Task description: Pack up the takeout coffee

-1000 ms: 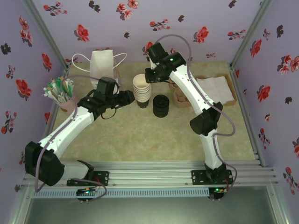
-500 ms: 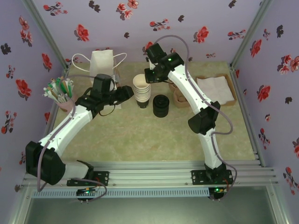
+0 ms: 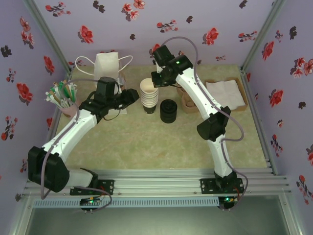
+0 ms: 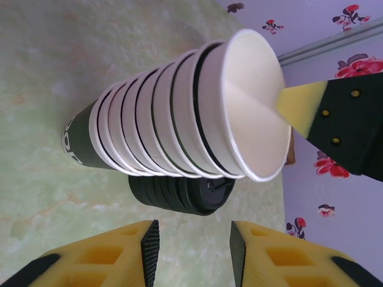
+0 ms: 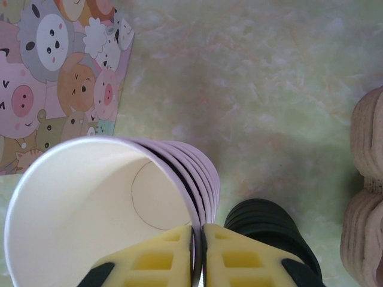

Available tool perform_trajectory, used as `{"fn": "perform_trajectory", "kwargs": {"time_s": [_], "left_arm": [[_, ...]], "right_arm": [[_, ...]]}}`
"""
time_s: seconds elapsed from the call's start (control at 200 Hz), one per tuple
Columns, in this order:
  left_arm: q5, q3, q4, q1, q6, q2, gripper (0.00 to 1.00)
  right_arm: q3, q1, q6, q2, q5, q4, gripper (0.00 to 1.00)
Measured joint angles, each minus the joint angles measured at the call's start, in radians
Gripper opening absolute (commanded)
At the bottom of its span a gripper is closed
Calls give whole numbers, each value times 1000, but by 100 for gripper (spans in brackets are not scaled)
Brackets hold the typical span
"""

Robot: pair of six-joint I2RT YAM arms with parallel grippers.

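The left gripper [image 4: 194, 239] is held high beside the stack of cups [image 3: 148, 98], its fingers partway apart with nothing between them. On the stack, the right gripper [image 5: 197, 234] is pinched tight on the rim of the top cup [image 5: 90, 209], one finger inside and one outside. The black stack of lids [image 3: 167, 110] stands just right of the cups, with the brown trays [image 5: 366, 197] beyond.
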Motion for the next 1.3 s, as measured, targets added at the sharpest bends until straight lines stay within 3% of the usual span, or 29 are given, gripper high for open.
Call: {"fn": "perform_trajectory", "kwargs": {"time_s": [0.29, 1.005, 1.3], "left_arm": [[16, -26, 41, 7, -23, 19, 39], [29, -50, 79, 13, -45, 19, 42], [29, -50, 74, 13, -45, -17, 47]], "right_arm": [[18, 0, 0, 0, -4, -7, 3], [71, 0, 21, -5, -30, -11, 3], [72, -1, 30, -102, -31, -14, 3]]}}
